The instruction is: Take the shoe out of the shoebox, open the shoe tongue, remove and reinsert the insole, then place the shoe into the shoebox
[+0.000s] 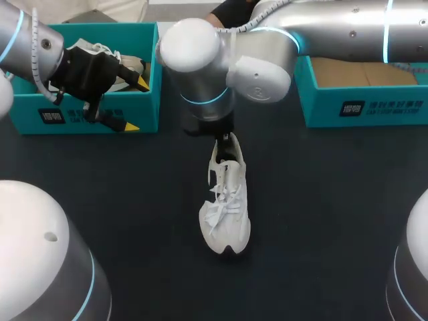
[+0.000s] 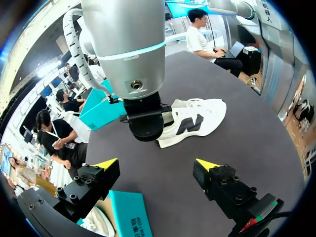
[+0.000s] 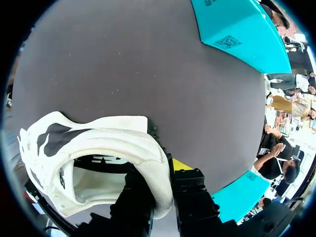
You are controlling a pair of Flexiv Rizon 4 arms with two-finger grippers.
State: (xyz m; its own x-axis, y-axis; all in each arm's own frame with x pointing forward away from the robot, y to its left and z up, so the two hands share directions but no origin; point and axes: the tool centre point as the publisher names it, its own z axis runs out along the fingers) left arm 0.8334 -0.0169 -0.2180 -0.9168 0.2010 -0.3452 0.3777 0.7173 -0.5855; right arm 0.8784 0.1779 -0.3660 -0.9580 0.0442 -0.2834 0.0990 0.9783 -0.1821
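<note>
Shoe [image 1: 225, 207] stands on table [image 1: 328, 207], heel clamped by right gripper [image 3: 164, 185]; left gripper [image 2: 157, 165] hangs released.

1. Upper centre of the head view: the right arm [image 1: 267, 60] covers most of the right gripper [image 1: 227, 140].
2. Upper left: the left gripper [image 1: 137, 105] hides part of the left shoebox [image 1: 146, 114] and of a second shoe [image 1: 100, 50] lying in it.
3. Upper right: the right shoebox [image 1: 374, 110] is cut off by the frame's edge and overlapped by the arm.
4. Right wrist view: only one yellow fingertip [image 3: 180, 164] shows, outside the heel collar. The other is hidden inside the shoe, whose toe is out of sight.
5. Left wrist view: the right gripper covers the shoe's heel, and the left shoebox under the left gripper is cut by the black rim.
</note>
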